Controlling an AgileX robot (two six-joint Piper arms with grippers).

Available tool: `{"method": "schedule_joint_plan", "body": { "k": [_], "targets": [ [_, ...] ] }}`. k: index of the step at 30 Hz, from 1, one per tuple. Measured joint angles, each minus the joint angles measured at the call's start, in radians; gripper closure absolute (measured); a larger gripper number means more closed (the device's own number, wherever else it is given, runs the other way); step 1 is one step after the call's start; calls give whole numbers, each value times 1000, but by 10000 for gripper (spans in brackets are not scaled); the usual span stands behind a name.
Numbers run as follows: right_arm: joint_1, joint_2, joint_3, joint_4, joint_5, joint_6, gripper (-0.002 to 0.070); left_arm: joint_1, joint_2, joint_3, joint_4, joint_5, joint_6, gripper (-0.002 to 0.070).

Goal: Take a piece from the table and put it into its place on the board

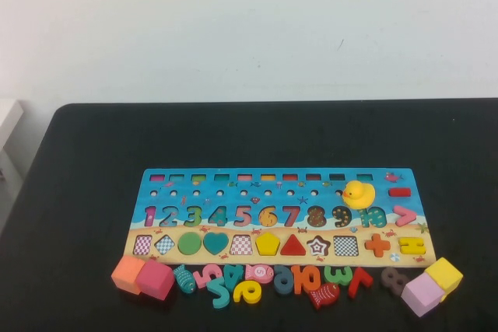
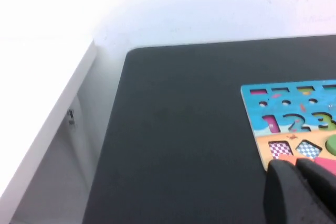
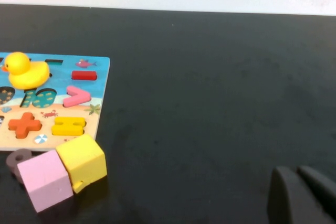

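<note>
Starting at the left: the left gripper [image 2: 295, 165] only shows up in its own wrist view. It's closed with nothing in it, over the black table [image 1: 78, 192] right by the left end of the board [image 1: 149, 192].

In the high view, an orange cube [image 1: 127, 273] and a pink cube [image 1: 158, 279] sit touching each other at the lower left, just below the board's left corner. A teal fish [image 1: 184, 278] is next to them, then a jumble of loose numerals [image 1: 249, 284] runs along the bottom edge of the frame.

The board is in the middle of the frame. The yellow pentagon piece [image 1: 268, 243] is already seated flat in the board's bottom row, between a checkered square recess [image 1: 241, 245] and a red triangle [image 1: 293, 246]. A striped star recess [image 1: 317, 246] comes after the triangle.

Further right a rubber duck [image 1: 359, 193] stands on the board over the 9 and 10. Off the lower right corner a lilac cube [image 1: 424, 295] and a yellow cube [image 1: 444, 274] sit touching.

The right gripper [image 3: 296, 171] is over bare table well to the right of those cubes. Its fingers look pressed together and hold nothing.
</note>
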Motion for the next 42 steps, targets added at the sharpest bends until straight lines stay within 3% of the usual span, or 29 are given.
{"method": "schedule_joint_plan", "body": {
  "k": [12, 42],
  "targets": [
    [0, 0, 0, 0, 0, 0, 657, -80, -3, -2, -2, 87, 112, 676],
    [0, 0, 0, 0, 0, 0, 657, -82, -3, -2, -2, 92, 117, 676]
  ]
}}
